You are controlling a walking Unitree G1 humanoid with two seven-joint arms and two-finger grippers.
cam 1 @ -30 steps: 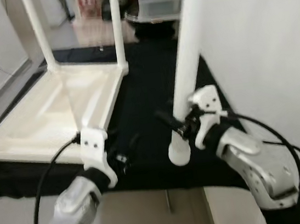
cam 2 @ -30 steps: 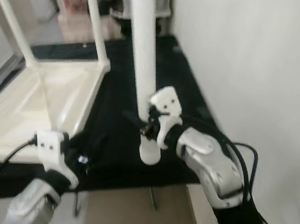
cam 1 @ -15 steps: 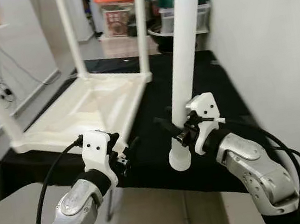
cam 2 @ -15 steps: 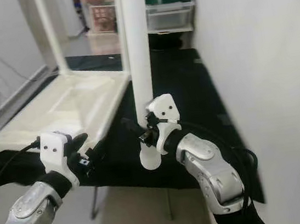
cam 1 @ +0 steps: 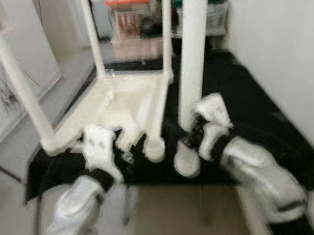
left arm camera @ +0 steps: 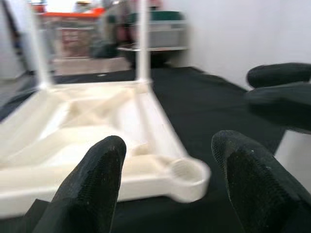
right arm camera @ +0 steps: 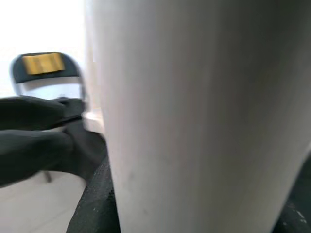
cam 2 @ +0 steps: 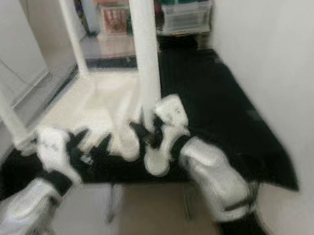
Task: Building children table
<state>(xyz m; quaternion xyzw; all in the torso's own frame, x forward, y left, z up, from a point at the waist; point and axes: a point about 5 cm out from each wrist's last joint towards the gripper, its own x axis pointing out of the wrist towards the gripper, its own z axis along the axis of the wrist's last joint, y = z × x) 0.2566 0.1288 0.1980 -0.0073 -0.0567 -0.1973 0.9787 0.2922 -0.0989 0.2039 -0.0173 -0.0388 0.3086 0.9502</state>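
A white children's table (cam 1: 117, 102) lies upside down on a black-covered table (cam 1: 260, 109). Three white legs stand up from it: one near left (cam 1: 16, 84) and two at the back (cam 1: 93, 36), (cam 1: 167, 29). Its near right corner ends in an empty round socket (left arm camera: 187, 171). My left gripper (left arm camera: 170, 142) is open just in front of that socket, with nothing between its fingers (left arm camera: 92, 189). Just right of the socket, my right gripper (cam 1: 191, 139) is shut on a loose white leg (cam 1: 191, 49) and holds it upright, its lower end (cam 1: 186, 163) at the table's front edge.
A white wall (cam 1: 284, 31) runs close along the right side of the black table. Storage boxes (cam 1: 132, 16) stand at the back. Pale tiled floor (cam 1: 176, 219) lies below the table's front edge. The eye views are blurred.
The whole picture has shifted and blurred, so the camera has moved; the near left leg has come into view. The right gripper still holds the loose leg, and the left stays open.
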